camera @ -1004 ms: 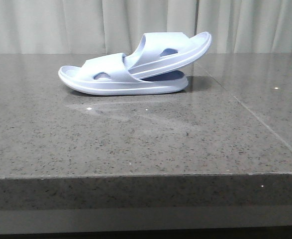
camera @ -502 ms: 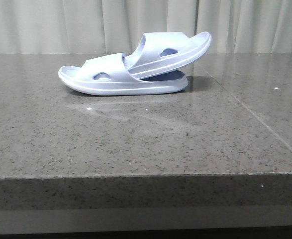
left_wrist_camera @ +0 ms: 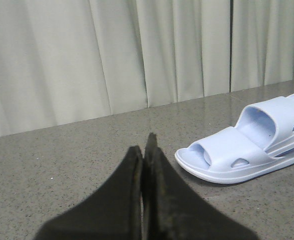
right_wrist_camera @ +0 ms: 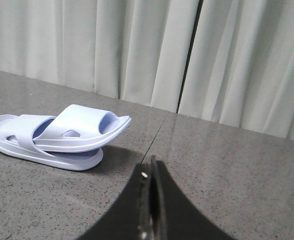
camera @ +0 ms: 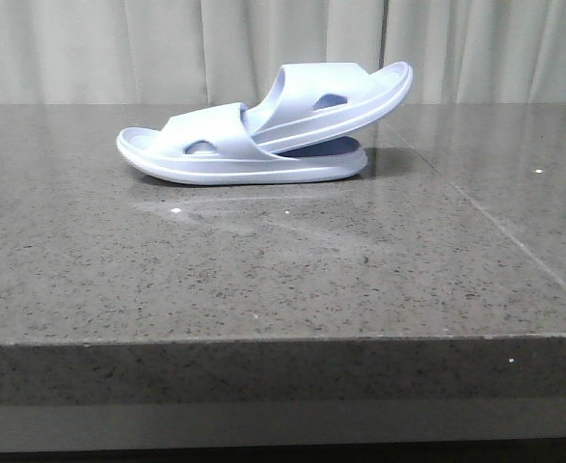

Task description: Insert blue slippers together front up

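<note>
The two blue slippers sit nested on the grey stone table at the back middle. The lower slipper [camera: 215,159] lies flat, toe to the left. The upper slipper [camera: 336,96] is pushed through its strap and tilts up to the right. The pair also shows in the left wrist view [left_wrist_camera: 242,150] and in the right wrist view [right_wrist_camera: 56,135]. My left gripper [left_wrist_camera: 145,142] is shut and empty, apart from the slippers. My right gripper [right_wrist_camera: 151,165] is shut and empty, apart from the slippers. Neither gripper shows in the front view.
The grey speckled stone table [camera: 263,280] has a seam [camera: 495,227] running from back middle to front right. Its front edge [camera: 283,340] is near the camera. Pale curtains [camera: 167,48] hang behind the table.
The slipper pair has shifted a few pixels to the right in the front view. The table and curtains have shifted with it.
</note>
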`<state>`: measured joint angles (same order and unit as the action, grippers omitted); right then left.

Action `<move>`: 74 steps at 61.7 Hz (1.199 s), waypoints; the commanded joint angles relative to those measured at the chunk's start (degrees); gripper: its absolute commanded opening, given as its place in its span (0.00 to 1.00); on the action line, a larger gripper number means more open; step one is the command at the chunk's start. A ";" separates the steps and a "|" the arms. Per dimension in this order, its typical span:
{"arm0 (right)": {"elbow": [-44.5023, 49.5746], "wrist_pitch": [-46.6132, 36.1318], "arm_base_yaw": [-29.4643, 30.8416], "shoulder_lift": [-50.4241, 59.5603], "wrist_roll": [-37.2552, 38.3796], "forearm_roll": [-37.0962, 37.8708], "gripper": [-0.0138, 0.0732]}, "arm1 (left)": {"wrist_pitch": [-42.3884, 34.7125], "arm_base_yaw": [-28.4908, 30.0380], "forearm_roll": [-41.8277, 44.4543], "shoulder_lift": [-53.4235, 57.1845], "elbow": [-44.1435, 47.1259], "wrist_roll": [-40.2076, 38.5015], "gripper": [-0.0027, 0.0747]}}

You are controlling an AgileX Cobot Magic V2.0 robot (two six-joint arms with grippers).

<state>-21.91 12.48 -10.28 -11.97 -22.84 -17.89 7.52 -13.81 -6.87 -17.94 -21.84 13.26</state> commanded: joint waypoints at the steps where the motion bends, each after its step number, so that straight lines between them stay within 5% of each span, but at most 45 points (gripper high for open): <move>1: -1.39 -4.80 -0.13 -0.42 -0.06 -0.28 0.04 | -4.92 -0.20 7.67 0.63 -0.85 -7.79 0.01; 21: -1.39 -4.80 -0.13 -0.47 -0.06 -0.28 0.04 | -6.25 7.41 10.76 8.99 7.80 -16.82 0.01; 56: -1.39 -4.73 -0.13 -0.48 -0.06 -0.28 0.04 | -6.25 12.67 7.88 19.16 22.35 -16.48 0.01; 74: -1.39 -4.73 -0.13 -0.48 -0.06 -0.28 0.04 | -5.26 14.12 8.08 19.16 22.37 -16.44 0.01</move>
<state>-21.91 12.48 -10.28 -11.97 -22.74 -17.89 6.81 0.26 1.57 0.21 0.20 -2.66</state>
